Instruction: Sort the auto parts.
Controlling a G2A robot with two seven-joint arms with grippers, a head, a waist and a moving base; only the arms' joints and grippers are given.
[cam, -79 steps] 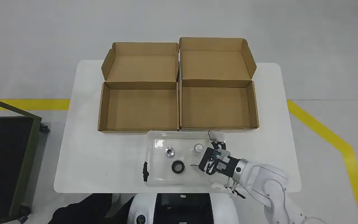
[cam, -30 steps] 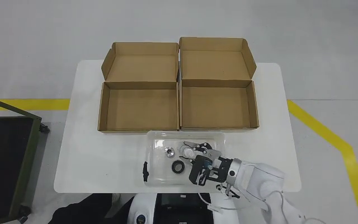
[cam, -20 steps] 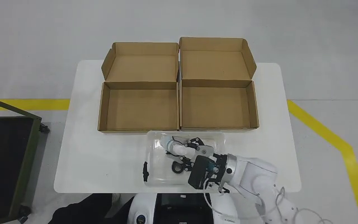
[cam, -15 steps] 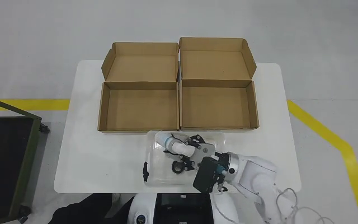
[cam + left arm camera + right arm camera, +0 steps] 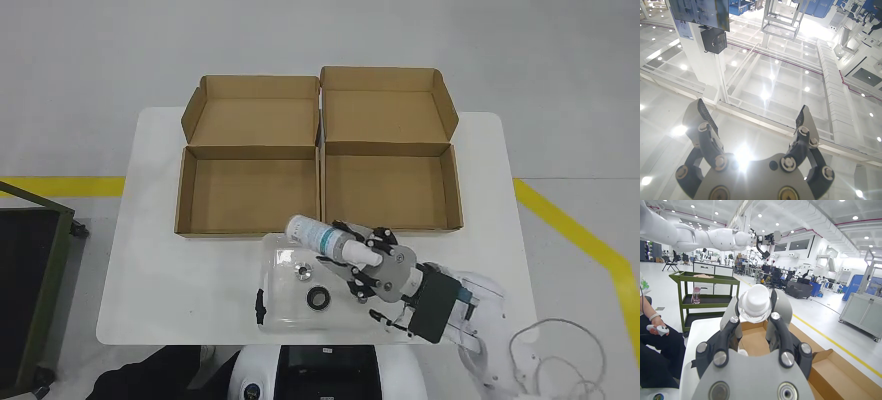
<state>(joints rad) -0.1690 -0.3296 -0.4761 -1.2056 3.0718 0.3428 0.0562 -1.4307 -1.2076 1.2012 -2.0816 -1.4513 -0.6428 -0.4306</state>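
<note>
A green cart (image 5: pixel 30 280) is seen left of a white table (image 5: pixel 150 250) on a grey floor (image 5: pixel 560 100). Two open boxes (image 5: pixel 250 195) are set side by side, a clear tray (image 5: pixel 280 305) before them. A bottle (image 5: pixel 325 237) is clasped above the tray by the right gripper (image 5: pixel 362 258); the left gripper (image 5: pixel 752 106) is spread wide, toward the ceiling.

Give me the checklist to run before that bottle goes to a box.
1. Right gripper shut on the bottle near its neck: ok.
2. Bottle held above the clear tray: ok.
3. Left cardboard box and right cardboard box open and empty: ok.
4. Which box takes the bottle: cannot tell.
5. Left gripper open, aimed at the ceiling, off the path: ok.
6. Silver part and black ring lie in the tray: ok.
</note>
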